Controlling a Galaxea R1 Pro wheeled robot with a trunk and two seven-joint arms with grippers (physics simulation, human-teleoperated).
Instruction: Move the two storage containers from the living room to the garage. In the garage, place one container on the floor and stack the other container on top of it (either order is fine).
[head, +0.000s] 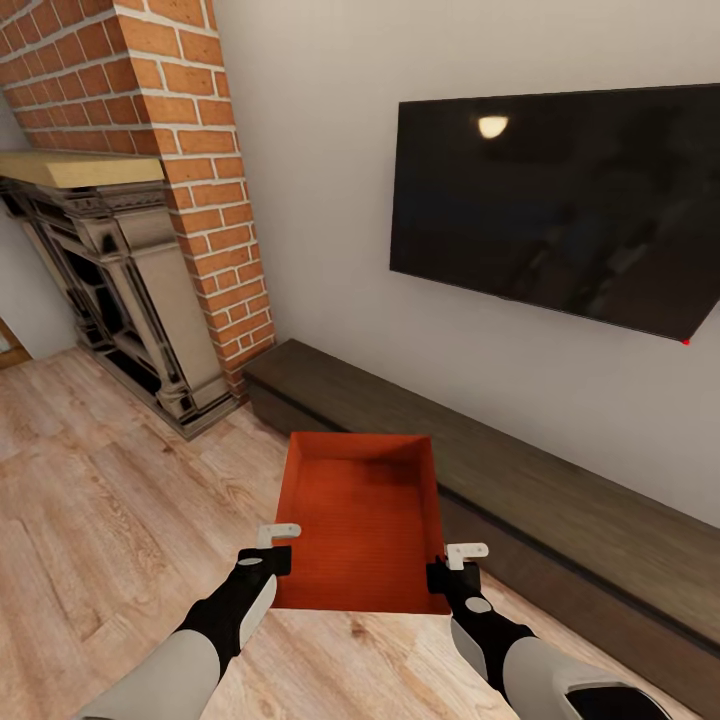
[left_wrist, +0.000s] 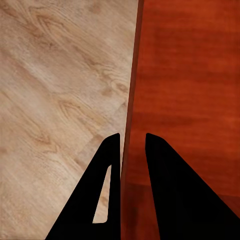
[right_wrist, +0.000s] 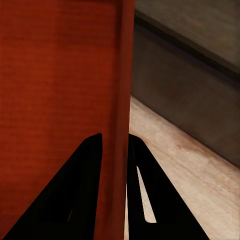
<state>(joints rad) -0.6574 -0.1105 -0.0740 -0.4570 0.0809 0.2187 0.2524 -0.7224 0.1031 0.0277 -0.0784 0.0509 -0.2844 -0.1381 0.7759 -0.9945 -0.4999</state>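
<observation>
One orange-red storage container (head: 362, 515) is in front of me over the light wood floor of the living room, its long axis pointing away from me. My left gripper (head: 278, 548) is shut on its left wall near the near corner. In the left wrist view the two black fingers (left_wrist: 111, 167) straddle that thin wall of the container (left_wrist: 190, 90). My right gripper (head: 452, 563) is shut on the right wall. There the right wrist view shows the wall of the container (right_wrist: 60, 80) pinched between the fingers (right_wrist: 90, 170). I cannot tell whether the bin rests on the floor or hangs above it.
A long dark low cabinet (head: 520, 480) runs along the wall just right of the bin. Above it hangs a black TV (head: 560, 200). A red brick fireplace (head: 190, 170) with a stone surround stands at the left. Wood floor (head: 100, 520) lies open to my left.
</observation>
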